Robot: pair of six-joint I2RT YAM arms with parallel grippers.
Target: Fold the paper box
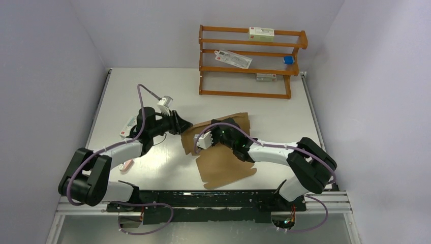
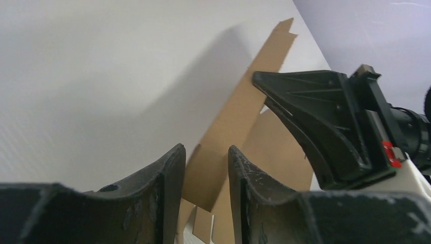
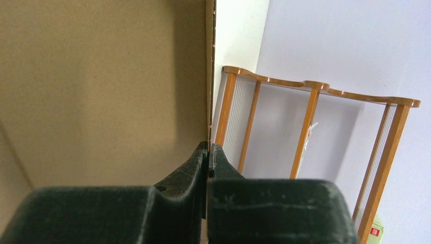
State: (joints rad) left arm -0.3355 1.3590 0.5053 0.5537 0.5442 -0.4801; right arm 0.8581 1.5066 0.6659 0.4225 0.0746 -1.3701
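The paper box (image 1: 226,165) is a brown cardboard sheet with flaps, lying partly flat in the middle of the table with its far part raised. My right gripper (image 1: 218,127) is shut on the edge of a raised panel; in the right wrist view the jaws (image 3: 209,147) pinch the thin edge of the panel (image 3: 101,76). My left gripper (image 1: 184,124) is at the sheet's left edge and is open. In the left wrist view its jaws (image 2: 203,150) stand apart with a cardboard flap (image 2: 239,117) showing in the gap. The right gripper (image 2: 325,127) also shows there.
A wooden rack (image 1: 251,61) stands at the back right with white cartons (image 1: 261,33) and a small blue item (image 1: 288,59); it also shows in the right wrist view (image 3: 310,122). A white carton (image 1: 128,127) and a tiny pink item (image 1: 127,164) lie by the left arm.
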